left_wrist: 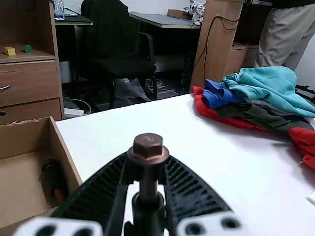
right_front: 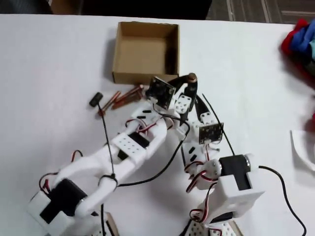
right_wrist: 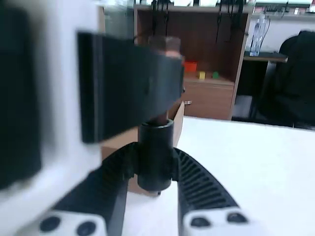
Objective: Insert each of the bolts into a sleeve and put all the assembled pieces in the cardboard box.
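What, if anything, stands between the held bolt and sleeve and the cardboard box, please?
Nothing visible: the bolt and sleeve are held beside a corner of the cardboard box; only its wall needs clearing.

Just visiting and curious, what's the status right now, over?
Left gripper shut on bolt. Right gripper shut on sleeve, bolt right above it. Loose bolts lie by the box.

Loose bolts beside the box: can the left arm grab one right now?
Probably not yet. The left gripper is shut on a bolt at the sleeve in the right gripper. The loose bolts lie uncovered beside that arm, so the way looks free once it lets go.
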Controlling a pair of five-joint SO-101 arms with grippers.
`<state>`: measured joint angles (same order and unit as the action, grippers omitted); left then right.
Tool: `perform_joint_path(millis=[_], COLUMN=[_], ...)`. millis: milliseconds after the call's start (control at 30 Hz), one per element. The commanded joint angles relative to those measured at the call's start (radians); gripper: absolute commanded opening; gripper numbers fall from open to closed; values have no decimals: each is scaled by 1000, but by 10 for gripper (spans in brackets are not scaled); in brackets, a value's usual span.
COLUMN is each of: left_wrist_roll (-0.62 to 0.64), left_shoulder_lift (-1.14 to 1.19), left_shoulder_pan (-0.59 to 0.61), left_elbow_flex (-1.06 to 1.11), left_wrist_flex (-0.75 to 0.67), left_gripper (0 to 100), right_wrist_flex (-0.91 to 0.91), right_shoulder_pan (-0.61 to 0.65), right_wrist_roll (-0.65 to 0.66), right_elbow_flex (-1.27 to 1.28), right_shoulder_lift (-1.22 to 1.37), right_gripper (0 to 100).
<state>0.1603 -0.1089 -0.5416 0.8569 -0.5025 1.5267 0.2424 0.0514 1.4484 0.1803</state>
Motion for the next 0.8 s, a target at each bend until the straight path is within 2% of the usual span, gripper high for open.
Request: perform_joint_path(millis=[0,167,500,667,767], left_wrist_roll=[-63,-204,-210,-204,-204], left_shoulder_lift=[-2,-2,-2,-2,-2], left_shoulder_pan=[20,28,34,34,34], left_elbow_flex=[-39,-36,-36,-36,-36], left_wrist_flex=[49,123,130,130,129], left_gripper=[26,26,33,143,164], right_wrist_flex=[42,41,39,5,5], right_shoulder_pan=[1,1,1,1,1], right_wrist_roll=[-5,-5,-5,-5,-5], right_elbow_flex=[-18,-18,-18,-18,-18], right_shoulder_lift=[-5,-4,-2,-2,-2], right_gripper=[19,19,19,19,19])
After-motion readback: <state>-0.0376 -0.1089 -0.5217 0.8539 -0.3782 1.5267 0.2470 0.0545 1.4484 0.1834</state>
